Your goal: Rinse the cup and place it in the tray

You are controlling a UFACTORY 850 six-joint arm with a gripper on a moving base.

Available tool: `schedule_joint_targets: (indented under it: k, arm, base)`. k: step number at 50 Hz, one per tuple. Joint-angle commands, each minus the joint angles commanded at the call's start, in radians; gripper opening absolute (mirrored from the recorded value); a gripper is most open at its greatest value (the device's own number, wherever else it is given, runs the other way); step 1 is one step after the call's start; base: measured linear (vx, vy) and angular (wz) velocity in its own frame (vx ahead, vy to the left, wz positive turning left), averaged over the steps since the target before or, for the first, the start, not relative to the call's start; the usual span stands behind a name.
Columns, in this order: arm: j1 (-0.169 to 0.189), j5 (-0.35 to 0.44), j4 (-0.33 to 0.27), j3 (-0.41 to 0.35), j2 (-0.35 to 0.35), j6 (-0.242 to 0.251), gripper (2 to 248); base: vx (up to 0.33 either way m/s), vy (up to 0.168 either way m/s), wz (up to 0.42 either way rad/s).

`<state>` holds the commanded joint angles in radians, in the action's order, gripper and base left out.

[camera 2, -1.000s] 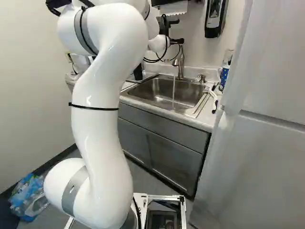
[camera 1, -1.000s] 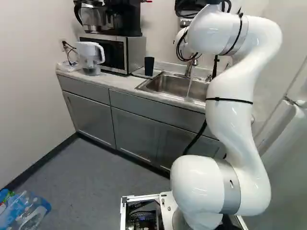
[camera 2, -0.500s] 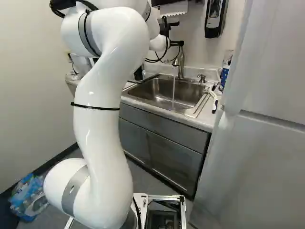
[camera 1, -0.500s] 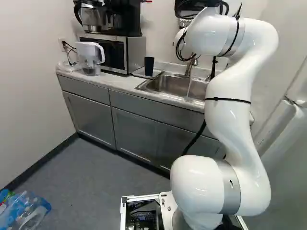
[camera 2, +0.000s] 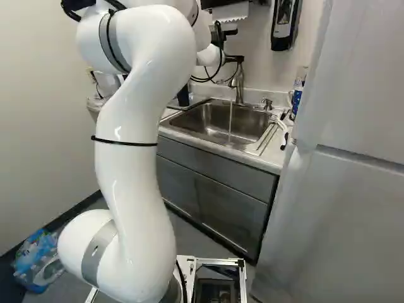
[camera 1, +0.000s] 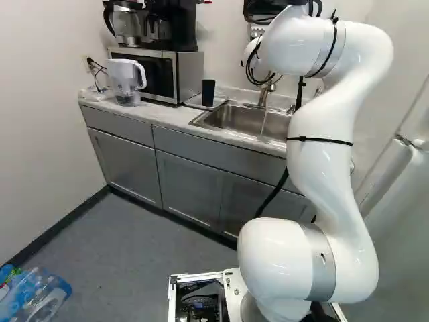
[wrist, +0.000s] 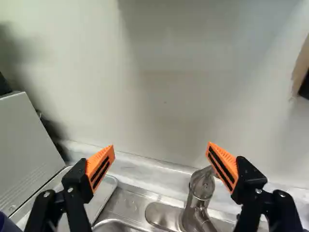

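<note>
While the cup stands on the tray, arm arched toward the sink, fingers spread wide.

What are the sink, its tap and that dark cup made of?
The rectangular grey sink looks like brushed stainless steel, from its soft reflections. The silvery tap seems metal, with brighter highlights. The dark, tapered cup is probably smooth plastic, judging by its even, opaque colour, though coated metal is possible.

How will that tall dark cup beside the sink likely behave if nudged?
The tall dark cup likely tips easily: it stands upright, taller than wide and narrower at its foot. On its side, its taper would probably make it roll in a curve. It might slide on the flat grey tray.
</note>
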<state>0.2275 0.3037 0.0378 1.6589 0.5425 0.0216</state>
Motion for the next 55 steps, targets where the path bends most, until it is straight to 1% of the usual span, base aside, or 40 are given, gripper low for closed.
schedule_joint_targets:
  k: [37, 55]
  arm:
    - [0.003, 0.000, 0.000, -0.128, -0.104, 0.000, 247]
    - [0.004, -0.010, 0.000, -0.207, -0.170, 0.000, 247]
  base:
    - [0.002, 0.001, 0.000]
    - [0.000, 0.000, 0.000]
